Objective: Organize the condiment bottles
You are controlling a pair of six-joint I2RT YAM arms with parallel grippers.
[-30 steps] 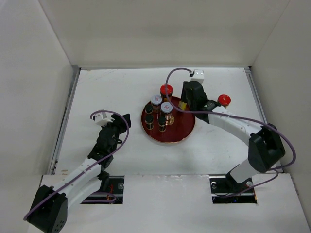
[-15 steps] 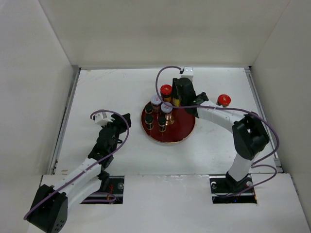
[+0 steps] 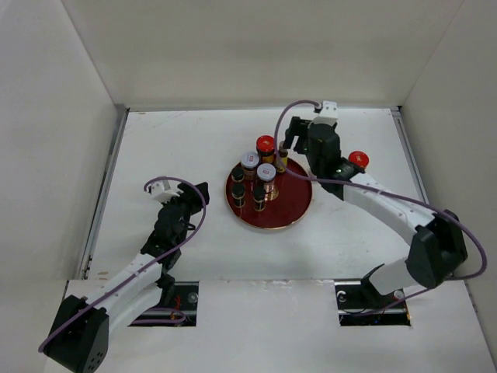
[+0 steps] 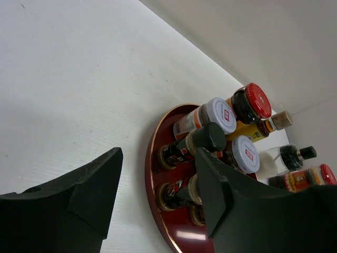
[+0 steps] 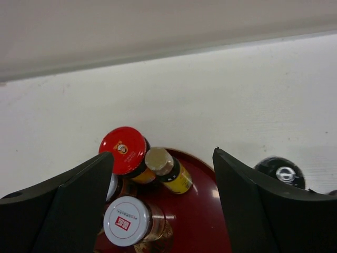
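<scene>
- White table (image 3: 178,148) boxed in by plain white walls, with a round dark-red tray (image 3: 291,208) near the table's centre.
- Red-capped jar (image 3: 265,144) stands at the tray's 12 o'clock rim.
- Slim yellowish bottle (image 3: 281,160) stands just beside it, toward 1 o'clock, on the tray.
- White-lidded jar (image 3: 249,160) is at about 11 o'clock on the tray. A second white-lidded jar (image 3: 266,172) is nearer the tray's middle.
- Small black-capped bottles (image 3: 238,196), three of them, are grouped on the 9 to 10 o'clock side of the tray.
- Off-tray red-capped jar (image 3: 357,160) stands on the table at the tray's 2 o'clock, partly hidden behind the right arm.
- Black-topped bottle (image 5: 279,172) also stands on the table off the tray, on that same side. The top view hides it.
- Right gripper (image 5: 162,153) is over the 12 to 1 o'clock rim with its fingers spread wide. The slim bottle and the red cap show below in the gap, and nothing is clamped.
- Left gripper (image 4: 158,153) is at the tray's 9 o'clock, clear of the tray. Its fingers are parted and empty, pointing at the bottles.
</scene>
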